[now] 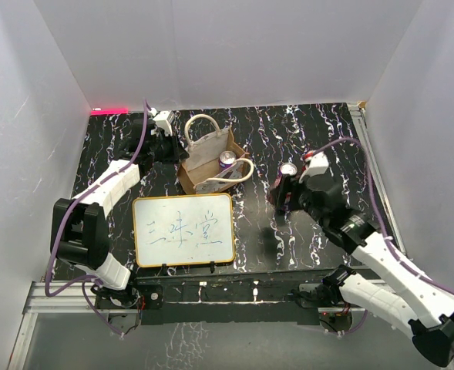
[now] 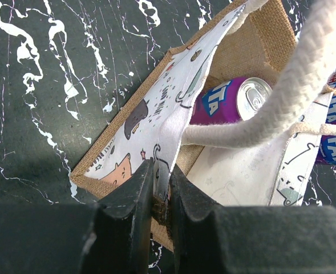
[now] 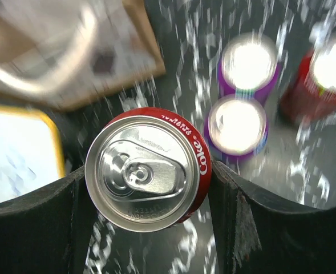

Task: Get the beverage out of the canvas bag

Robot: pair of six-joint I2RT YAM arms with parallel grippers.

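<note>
The canvas bag (image 1: 208,158) lies near the table's middle back, mouth open, cream handles looped. A purple Fanta can (image 1: 227,159) rests inside it; in the left wrist view this can (image 2: 227,101) stands upright under a handle rope, and a second Fanta can (image 2: 334,117) shows at the right edge. My left gripper (image 1: 165,144) is shut on the bag's printed rim (image 2: 161,191). My right gripper (image 1: 283,191) is shut on a red Coke can (image 3: 148,169), upright and held right of the bag.
A yellow-framed whiteboard (image 1: 183,230) lies in front of the bag. Below my right gripper stand two purple cans (image 3: 249,64) (image 3: 237,127) and a red can (image 3: 322,77), blurred. White walls close in the table on three sides.
</note>
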